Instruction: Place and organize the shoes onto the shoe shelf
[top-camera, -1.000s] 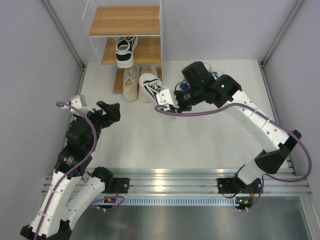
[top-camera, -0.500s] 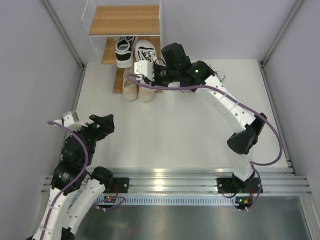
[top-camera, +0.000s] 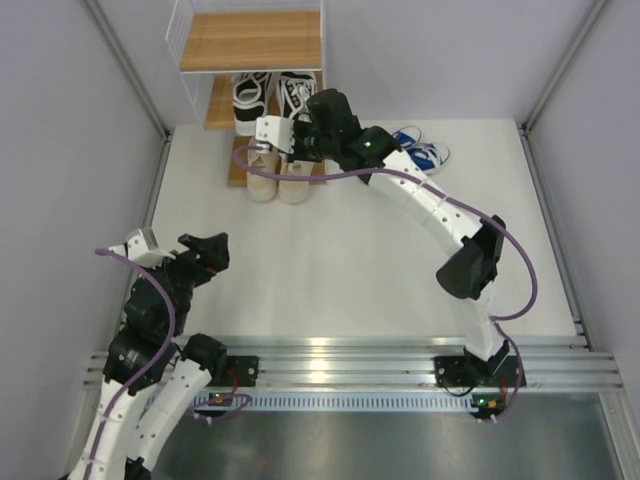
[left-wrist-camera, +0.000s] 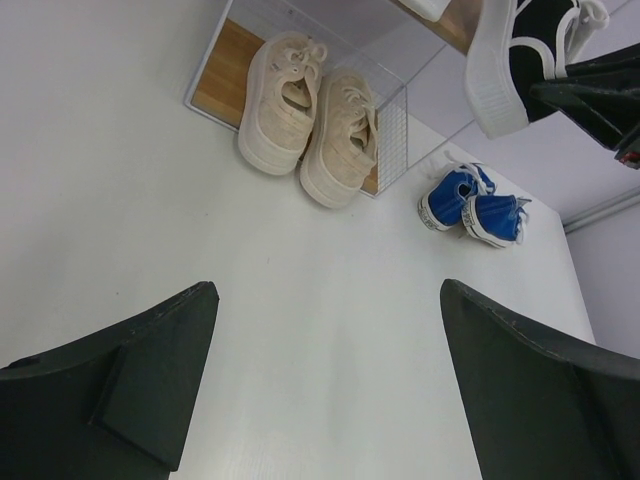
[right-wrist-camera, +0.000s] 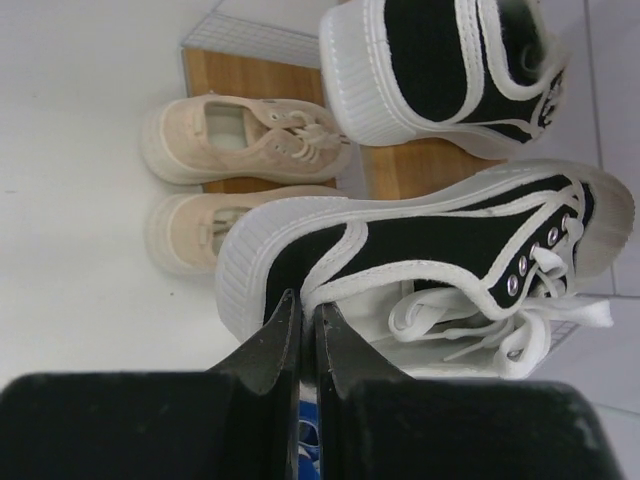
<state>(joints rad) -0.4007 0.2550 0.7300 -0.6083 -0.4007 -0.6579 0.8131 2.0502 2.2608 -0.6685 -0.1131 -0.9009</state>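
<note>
Bringing the second black-and-white sneaker in beside its mate on the rack.

Right gripper (right-wrist-camera: 305, 305), jaws pinched tight on the heel rim of the black-and-white sneaker (right-wrist-camera: 430, 240), holds it at the upper centre of the overhead view. Its mate (right-wrist-camera: 440, 60) already sits just beside it on the middle board of the shoe shelf (top-camera: 250, 40). Whether the carried sole touches that board yet I cannot tell. To finish well, I judge, the sole should settle flat and parallel to the mate, close without nudging it and clear of the white wire frame, before the jaws let go. The lowest board carries the beige pair (left-wrist-camera: 310, 120), side by side. The blue pair (left-wrist-camera: 470, 205) lies on the table (top-camera: 330, 260) to the right of the rack, not yet shelved. The left gripper (left-wrist-camera: 330, 370) hangs at the lower left, fingers spread wide, holding nothing.
</note>
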